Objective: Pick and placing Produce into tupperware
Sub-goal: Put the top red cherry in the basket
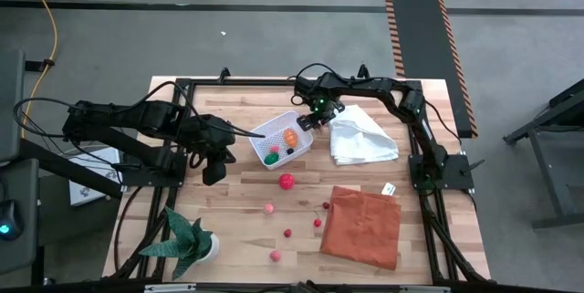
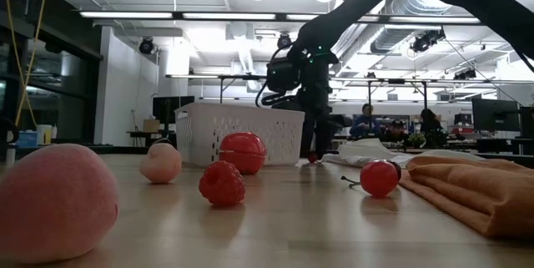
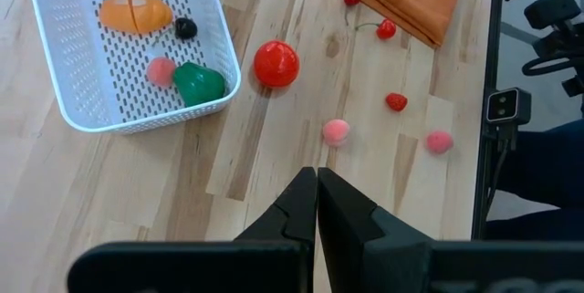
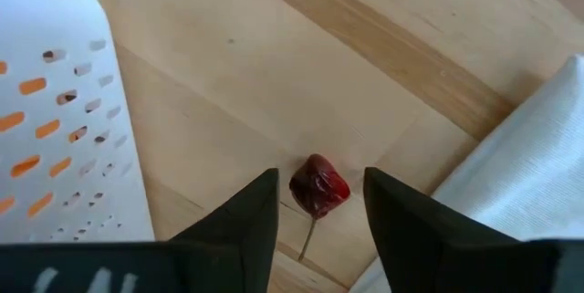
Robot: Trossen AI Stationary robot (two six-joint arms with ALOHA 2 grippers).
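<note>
the right gripper (image 4: pixel 319 204) is down at the table between the white perforated plastic tub (image 1: pixel 270 131) and the crumpled white cloth (image 1: pixel 363 140), its jaws apart either side of a small dark-red stemmed cherry (image 4: pixel 318 187) but not yet pinching it. looks like the pick step; next it needs to close, lift, and carry over the tub rim. the left gripper (image 3: pixel 317 204) hovers pinched shut, empty.

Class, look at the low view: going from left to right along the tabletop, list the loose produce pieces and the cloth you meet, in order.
Big pale pink piece → small peach-coloured piece → raspberry → red ball → cherry with a stem → orange cloth.
</note>
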